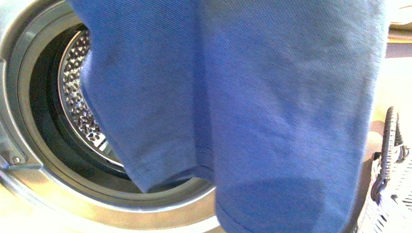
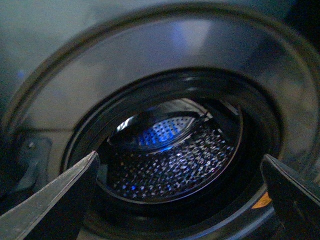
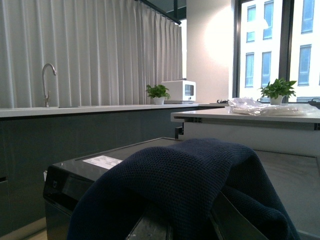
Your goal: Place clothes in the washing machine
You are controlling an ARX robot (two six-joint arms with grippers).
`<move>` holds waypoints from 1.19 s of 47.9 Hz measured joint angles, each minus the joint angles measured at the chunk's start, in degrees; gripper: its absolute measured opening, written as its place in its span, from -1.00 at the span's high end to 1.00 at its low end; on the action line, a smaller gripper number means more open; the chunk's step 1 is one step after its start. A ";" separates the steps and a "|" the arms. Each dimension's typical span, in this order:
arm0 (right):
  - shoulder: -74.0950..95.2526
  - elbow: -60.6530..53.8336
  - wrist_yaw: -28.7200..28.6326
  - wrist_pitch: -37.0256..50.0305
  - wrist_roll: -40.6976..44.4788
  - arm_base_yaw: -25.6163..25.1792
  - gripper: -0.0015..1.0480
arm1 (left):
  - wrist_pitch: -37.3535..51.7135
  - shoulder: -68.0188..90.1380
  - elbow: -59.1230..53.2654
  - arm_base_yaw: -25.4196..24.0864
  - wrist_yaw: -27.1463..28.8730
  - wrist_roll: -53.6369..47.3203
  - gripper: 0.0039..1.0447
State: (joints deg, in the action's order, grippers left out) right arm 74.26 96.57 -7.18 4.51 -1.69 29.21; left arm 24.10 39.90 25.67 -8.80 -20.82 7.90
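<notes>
Blue mesh-knit garment [image 1: 272, 107] drapes over my right claw [image 3: 187, 222], grip untellable, hanging before the silver-grey front-loader washing machine [image 1: 29, 58], not yet inside; my left claw [image 2: 178, 165] gapes empty.

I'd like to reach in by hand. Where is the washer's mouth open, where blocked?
Free: the drum mouth's left side, between the ring and the clothes' left edge; the open left tool faces it unobstructed. Crowded: the right, where clothes hang beside the basket.
</notes>
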 joint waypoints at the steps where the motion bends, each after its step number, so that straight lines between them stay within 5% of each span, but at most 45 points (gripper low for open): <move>1: 0.00 0.02 0.00 0.00 0.00 0.00 0.87 | -0.11 0.20 0.52 0.37 -0.11 -0.04 -0.88; 28: 0.00 0.02 0.00 0.00 0.00 0.00 0.87 | 1.31 11.85 19.89 13.68 -12.04 0.44 -0.88; 38: 0.00 0.02 0.00 0.00 0.00 0.00 0.87 | 7.32 16.72 21.05 16.61 -21.62 2.32 -0.88; 57: 0.00 0.02 0.00 0.00 0.00 0.00 0.87 | 17.75 23.06 24.33 21.57 -26.71 7.78 -0.88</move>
State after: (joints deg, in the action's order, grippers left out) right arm 74.26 96.60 -7.18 4.51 -1.69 29.21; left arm 41.85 62.96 50.00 12.78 -47.53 15.68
